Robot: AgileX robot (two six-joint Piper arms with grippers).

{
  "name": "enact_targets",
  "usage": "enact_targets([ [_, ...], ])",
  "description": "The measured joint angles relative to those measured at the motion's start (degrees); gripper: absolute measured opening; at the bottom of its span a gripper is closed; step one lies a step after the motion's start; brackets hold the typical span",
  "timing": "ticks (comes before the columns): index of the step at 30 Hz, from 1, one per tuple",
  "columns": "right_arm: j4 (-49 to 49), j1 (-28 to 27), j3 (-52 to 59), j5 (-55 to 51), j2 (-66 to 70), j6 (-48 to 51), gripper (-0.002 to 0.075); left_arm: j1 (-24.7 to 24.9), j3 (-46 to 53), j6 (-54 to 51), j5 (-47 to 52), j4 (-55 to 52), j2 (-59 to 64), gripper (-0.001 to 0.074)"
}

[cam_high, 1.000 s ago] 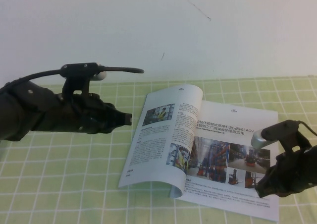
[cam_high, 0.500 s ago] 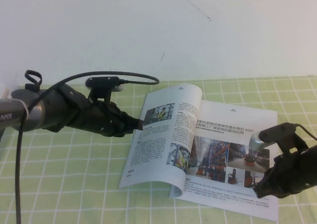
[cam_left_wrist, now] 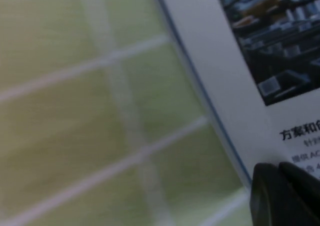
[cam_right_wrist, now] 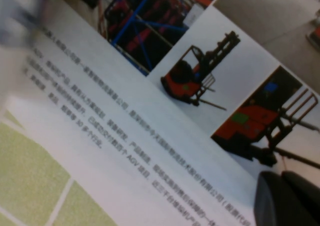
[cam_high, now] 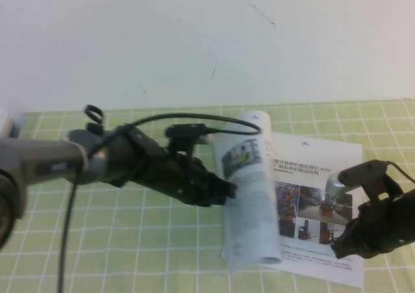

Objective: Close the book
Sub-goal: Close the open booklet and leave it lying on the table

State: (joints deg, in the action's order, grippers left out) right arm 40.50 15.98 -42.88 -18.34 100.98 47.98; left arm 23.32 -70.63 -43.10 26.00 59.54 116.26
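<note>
Now left jaws against page [cam_high: 249,189], right over book [cam_high: 318,166]

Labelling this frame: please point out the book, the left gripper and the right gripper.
book [cam_high: 311,170], high view, flat right page.
left gripper [cam_high: 229,190], high view, tip against the curled page.
right gripper [cam_high: 339,250], high view, tip over the page's near edge.

We read "AGV" closing the bold Chinese headline [cam_high: 303,166] toward 12 o'clock on the open white glossy paper booklet [cam_high: 324,152]; beside the left gripper [cam_high: 230,189], at the booklet's 9 o'clock, a bold heading [cam_left_wrist: 299,134] starts "方案和"; by the right gripper [cam_high: 340,249], at 5 o'clock, small print [cam_right_wrist: 115,146] includes "AGV" and "30".
</note>
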Motion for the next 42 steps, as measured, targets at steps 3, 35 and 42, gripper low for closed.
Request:
enact_targets([
  [3,0.0,0.0,0.0,0.6,0.0,0.0,-0.0004,4.1,-0.3,-4.5,1.8,5.2,0.0,-0.0003],
  [35,-31.1,-17.6,-1.1,-22.2,-49.5,-10.7,-0.0004,-6.5,-15.2,28.4,17.9,-51.3,-29.9,-0.0003],
  [42,-27.0,-17.6,6.2,-22.1,-65.3,-10.7,-0.0004,-6.7,3.1,29.3,7.4,-53.8,-52.8,-0.0003],
])
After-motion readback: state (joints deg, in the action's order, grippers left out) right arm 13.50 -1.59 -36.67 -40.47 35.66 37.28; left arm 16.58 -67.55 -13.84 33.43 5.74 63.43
